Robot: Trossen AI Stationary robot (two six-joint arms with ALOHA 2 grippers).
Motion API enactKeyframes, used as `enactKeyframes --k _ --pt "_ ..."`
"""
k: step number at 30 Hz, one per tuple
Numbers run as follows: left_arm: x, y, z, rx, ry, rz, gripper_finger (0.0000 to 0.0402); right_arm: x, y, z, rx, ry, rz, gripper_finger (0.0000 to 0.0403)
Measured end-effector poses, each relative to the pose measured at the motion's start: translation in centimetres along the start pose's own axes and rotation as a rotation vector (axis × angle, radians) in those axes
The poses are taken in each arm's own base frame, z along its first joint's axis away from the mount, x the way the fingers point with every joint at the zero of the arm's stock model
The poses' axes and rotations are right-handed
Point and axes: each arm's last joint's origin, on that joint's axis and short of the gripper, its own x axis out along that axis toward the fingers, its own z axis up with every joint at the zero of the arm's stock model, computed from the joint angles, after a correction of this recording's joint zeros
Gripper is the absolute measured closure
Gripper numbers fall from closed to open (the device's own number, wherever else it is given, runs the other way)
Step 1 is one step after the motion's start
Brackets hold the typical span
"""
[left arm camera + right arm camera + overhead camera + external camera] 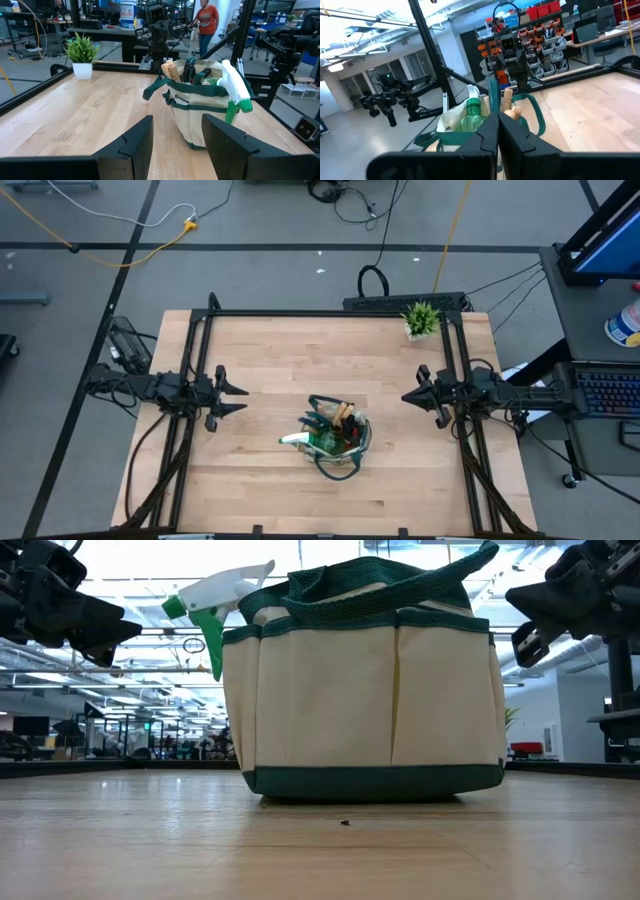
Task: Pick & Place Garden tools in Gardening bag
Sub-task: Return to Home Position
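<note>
High view: gardening bag (pixel 345 450) sits mid-table (pixel 270 480), garden tools (pixel 335 423) inside. Left gripper (pixel 242 399) partly open, empty. Right gripper (pixel 406 397) pinched closed, empty. Homing: draw each arm straight outward, clear of the bag's handles.

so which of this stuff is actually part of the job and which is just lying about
Job: gardening bag; in it the spray bottle and wooden-handled tools; left gripper and right gripper, waiting at the sides.
Lying about: potted plant; keyboard off the table.
</note>
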Motion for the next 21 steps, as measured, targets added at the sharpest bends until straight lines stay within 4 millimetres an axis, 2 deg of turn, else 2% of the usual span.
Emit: enactKeyframes --k 7,12,21 --pt "0.0 0.0 0.0 0.0 0.0 0.0 0.0227 -0.1 0.0 0.0 -0.088 0.003 -0.001 0.0403" --pt "0.0 0.0 0.0 0.001 0.0 0.0 0.0227 -0.6 -0.3 -1.2 -0.132 0.107 -0.03 0.0403" --pt "0.0 0.0 0.0 0.003 -0.002 0.0 0.0227 -0.9 -0.2 -1.0 -0.257 0.075 -0.018 0.0403"
